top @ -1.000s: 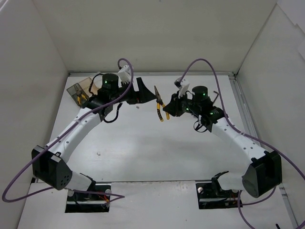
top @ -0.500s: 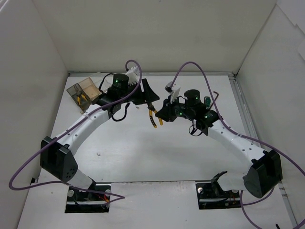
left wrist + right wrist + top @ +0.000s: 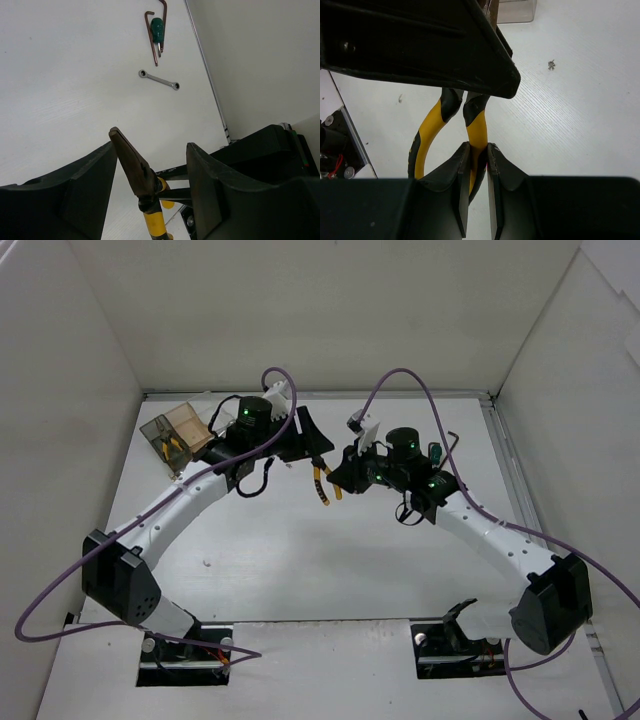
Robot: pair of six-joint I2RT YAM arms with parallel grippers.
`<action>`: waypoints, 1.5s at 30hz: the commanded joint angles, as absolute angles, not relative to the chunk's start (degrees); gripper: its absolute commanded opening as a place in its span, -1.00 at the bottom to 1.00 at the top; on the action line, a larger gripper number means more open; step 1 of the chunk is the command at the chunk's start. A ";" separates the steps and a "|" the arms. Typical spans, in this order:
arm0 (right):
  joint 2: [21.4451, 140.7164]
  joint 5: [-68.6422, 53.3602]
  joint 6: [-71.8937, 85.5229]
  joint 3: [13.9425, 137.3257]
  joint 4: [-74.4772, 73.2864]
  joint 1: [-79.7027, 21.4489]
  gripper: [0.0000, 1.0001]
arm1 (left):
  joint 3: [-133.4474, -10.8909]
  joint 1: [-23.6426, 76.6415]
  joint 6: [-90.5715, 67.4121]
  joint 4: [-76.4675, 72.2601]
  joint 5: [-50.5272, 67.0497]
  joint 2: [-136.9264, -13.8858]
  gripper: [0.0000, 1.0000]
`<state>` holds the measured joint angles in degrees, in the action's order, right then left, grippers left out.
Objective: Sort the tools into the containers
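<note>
My right gripper is shut on one handle of the yellow-handled pliers and holds them above the table's middle. The left gripper stands open around the pliers' dark nose. The nose lies close to one of its fingers, with a gap to the other. The clear containers sit at the far left, with a second yellow-handled tool inside. In the left wrist view a green-handled screwdriver, a dark hex key and a silver wrench lie on the table.
White walls close in the table on three sides, and a metal rail runs along the right edge. Purple cables arc above both wrists. Both black base mounts sit at the near edge.
The right arm has carried the pliers leftward, and the left arm has swung right to meet them. The left jaws have narrowed around the pliers' nose.
</note>
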<state>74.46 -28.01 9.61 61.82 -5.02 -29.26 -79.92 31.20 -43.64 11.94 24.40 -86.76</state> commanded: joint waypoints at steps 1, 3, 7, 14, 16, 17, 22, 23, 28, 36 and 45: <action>74.27 -27.16 10.28 63.72 3.16 -29.71 -1.00 | -80.60 31.55 -44.47 9.85 23.47 -83.58 0.04; 74.44 -27.07 10.46 63.72 3.43 -29.97 -1.00 | -80.77 31.55 -44.56 9.58 23.55 -83.85 0.00; 74.79 -26.63 10.63 63.63 3.52 -30.59 -1.00 | -81.39 31.55 -45.78 9.41 23.99 -85.07 -0.21; 74.79 -25.84 10.99 63.46 3.69 -30.67 -1.00 | -81.56 32.70 -46.49 8.53 25.13 -85.69 -0.69; 74.79 -25.40 11.25 63.54 3.69 -30.67 -1.00 | -81.56 32.70 -46.49 8.61 25.14 -86.04 -0.95; 74.88 -25.14 11.34 63.63 3.60 -30.85 -0.95 | -81.56 32.70 -46.41 9.05 24.96 -86.13 -1.00; 74.01 -21.63 12.22 63.02 3.17 -30.76 0.11 | -81.04 31.21 -44.39 9.58 23.82 -85.26 -1.00; 73.74 -20.66 12.13 62.93 2.99 -30.85 0.27 | -80.77 30.42 -43.43 9.67 23.82 -84.47 -1.00; 72.16 -20.39 11.25 61.62 0.27 -29.27 0.41 | -80.24 19.79 -37.54 12.20 22.06 -81.13 -1.00; 67.68 -18.02 10.64 56.78 -3.42 -26.63 0.46 | -83.05 -0.16 -21.74 11.43 22.77 -79.80 -1.00; 63.90 -14.15 8.88 54.50 -8.53 -25.14 0.48 | -91.66 -14.58 -16.35 8.88 25.22 -93.40 -1.00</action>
<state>66.24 -16.75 9.98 55.55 -9.74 -26.06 -87.11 -12.60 -19.81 14.50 22.33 -90.08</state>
